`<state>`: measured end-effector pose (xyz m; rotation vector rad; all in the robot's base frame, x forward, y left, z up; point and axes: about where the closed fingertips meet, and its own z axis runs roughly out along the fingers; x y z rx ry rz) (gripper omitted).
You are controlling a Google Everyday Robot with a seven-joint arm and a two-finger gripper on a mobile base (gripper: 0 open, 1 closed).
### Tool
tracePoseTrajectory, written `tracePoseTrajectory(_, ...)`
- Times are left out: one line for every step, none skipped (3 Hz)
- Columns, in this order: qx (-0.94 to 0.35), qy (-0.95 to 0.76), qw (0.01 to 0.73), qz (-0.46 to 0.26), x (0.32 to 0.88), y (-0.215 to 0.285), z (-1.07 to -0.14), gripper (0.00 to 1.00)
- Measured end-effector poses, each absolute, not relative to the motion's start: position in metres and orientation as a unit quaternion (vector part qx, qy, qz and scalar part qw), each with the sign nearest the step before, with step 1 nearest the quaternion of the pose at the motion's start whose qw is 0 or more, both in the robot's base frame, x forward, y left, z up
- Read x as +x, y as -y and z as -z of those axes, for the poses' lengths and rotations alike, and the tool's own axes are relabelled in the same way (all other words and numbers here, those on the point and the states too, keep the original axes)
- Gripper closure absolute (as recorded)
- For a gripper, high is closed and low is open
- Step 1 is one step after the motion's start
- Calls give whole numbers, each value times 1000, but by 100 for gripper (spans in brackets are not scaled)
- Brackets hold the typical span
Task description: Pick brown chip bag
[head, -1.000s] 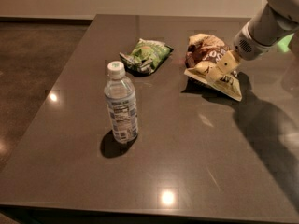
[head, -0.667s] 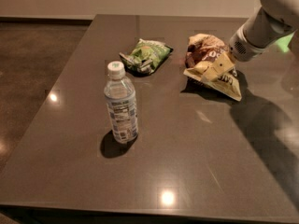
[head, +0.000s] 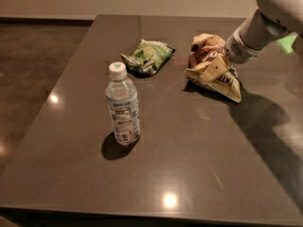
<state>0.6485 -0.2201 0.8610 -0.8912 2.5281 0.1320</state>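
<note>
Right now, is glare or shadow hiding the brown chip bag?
Camera view: brown chip bag clearly lit, gripper at its right edge; camera view: glare spots on the table at front and left, arm shadow falling right of the bag.

My gripper (head: 231, 56): at the brown chip bag (head: 210, 65), right edge, mostly in plain view.
My arm (head: 270, 18): runs out past the top and right edges.
Water bottle (head: 122, 105): label print too small to read.
Table (head: 189, 164): right side cut off.
</note>
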Motion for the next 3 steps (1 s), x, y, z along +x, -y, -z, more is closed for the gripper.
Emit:
tracePoseTrajectory(-325, -917, 224, -54, 646, 217, -861, 47)
tracePoseTrajectory(-331, -912, 235, -54, 644, 216, -875, 79)
tracePoseTrajectory(-342, -903, 255, -46, 641, 212, -898, 100)
